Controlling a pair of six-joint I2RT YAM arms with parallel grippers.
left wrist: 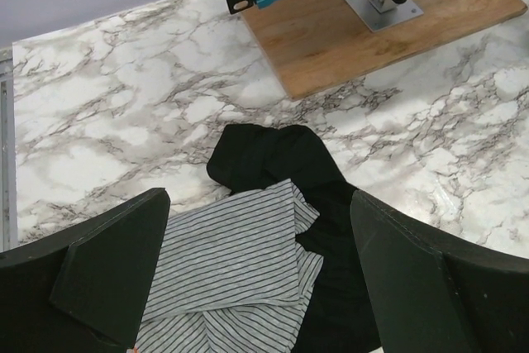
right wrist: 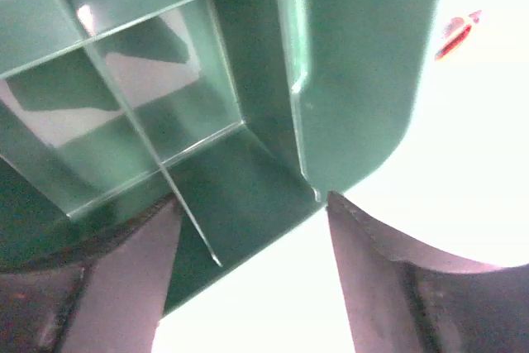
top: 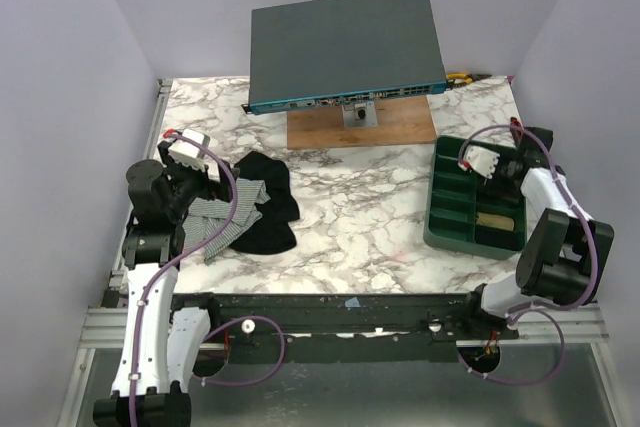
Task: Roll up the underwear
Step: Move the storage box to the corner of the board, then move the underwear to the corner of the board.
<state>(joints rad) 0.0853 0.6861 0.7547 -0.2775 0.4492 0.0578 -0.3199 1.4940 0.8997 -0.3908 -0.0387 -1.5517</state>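
**Underwear**: a loose, unrolled heap that is lying on the left part of the marble table, just in front of the left arm.
- Striped piece: grey with thin dark stripes, creased and folded over itself. It is overlapping the near-left edge of the black piece.
- Black piece: plain and crumpled, and it is spreading out toward the table's middle.

**Left gripper**: it is hanging over the striped piece with its fingers spread wide, clasping nothing.

**Right gripper**: it is hovering at the far corner of the green divided tray on the table's right side, with its jaws parted and empty.

**Tan roll**: it is sitting in a near compartment of the tray.
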